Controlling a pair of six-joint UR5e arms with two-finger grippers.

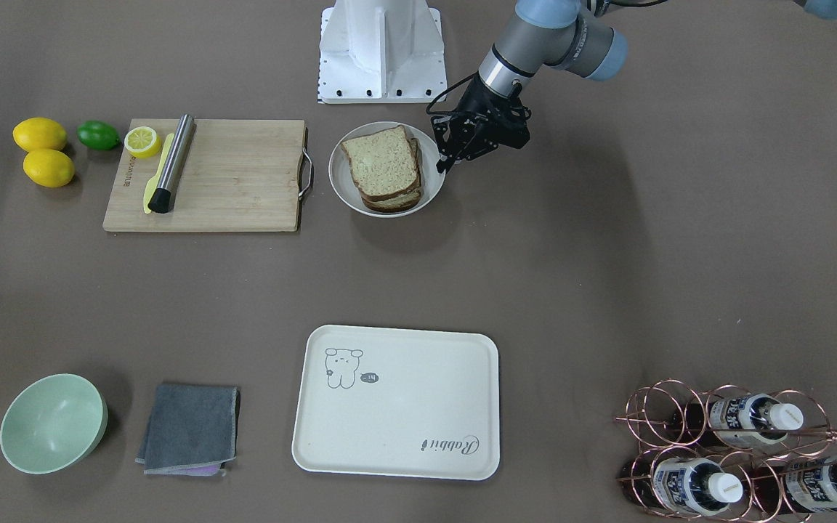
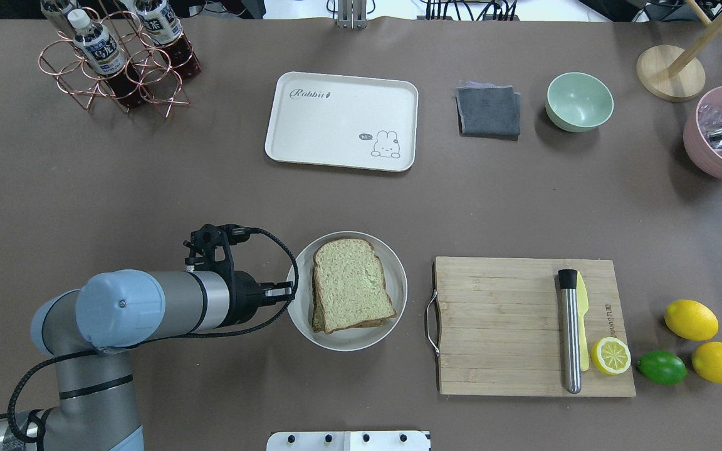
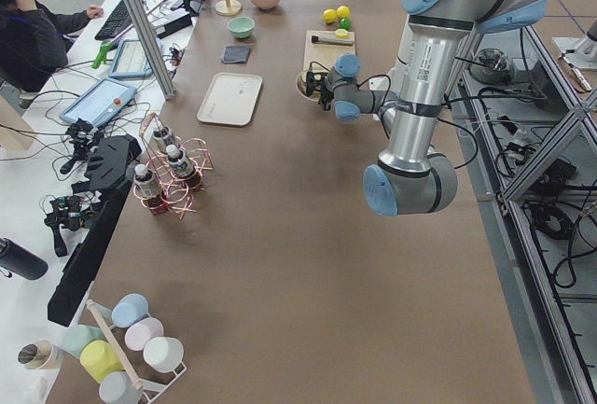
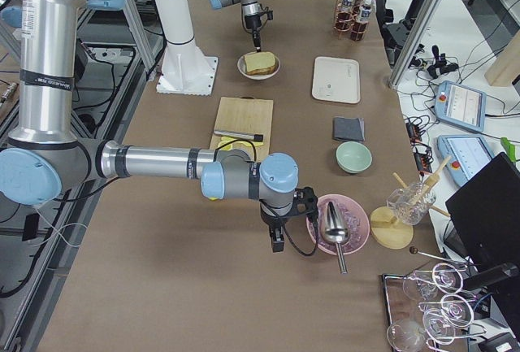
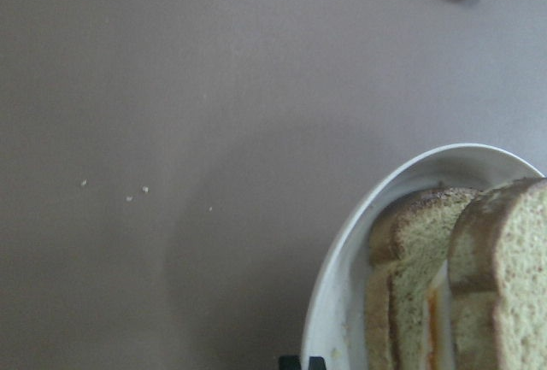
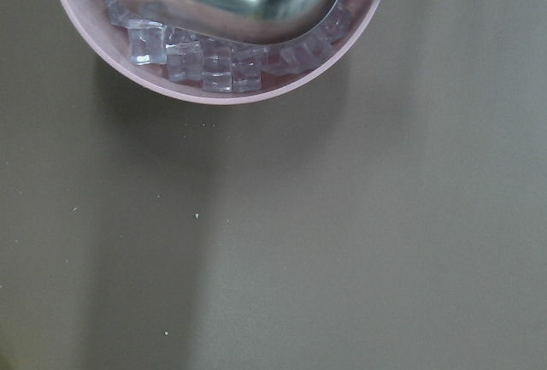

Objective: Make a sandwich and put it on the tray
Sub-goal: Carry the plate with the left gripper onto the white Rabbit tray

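The sandwich (image 1: 382, 165) (image 2: 351, 285) lies on a round white plate (image 2: 401, 294) near the robot's base. It is two speckled brown-crusted slices, and the left wrist view shows white and orange egg (image 5: 434, 319) between them. My left gripper (image 1: 444, 163) (image 2: 286, 290) grips the plate by its rim (image 5: 342, 250). The cream tray (image 1: 397, 436) (image 2: 329, 131) with the cartoon drawing sits bare across the table. My right gripper (image 4: 276, 242) hangs by a pink bowl (image 4: 337, 222); it is empty, but I cannot tell whether it is open or closed.
A wooden cutting board (image 2: 499, 326) carries a steel rod (image 2: 569, 332), a yellow knife and a lemon half (image 2: 610, 356). Two lemons and a lime (image 2: 662, 367) lie beside it. A grey cloth (image 2: 488, 111), green bowl (image 2: 579, 101) and bottle rack (image 2: 116, 62) line the far side.
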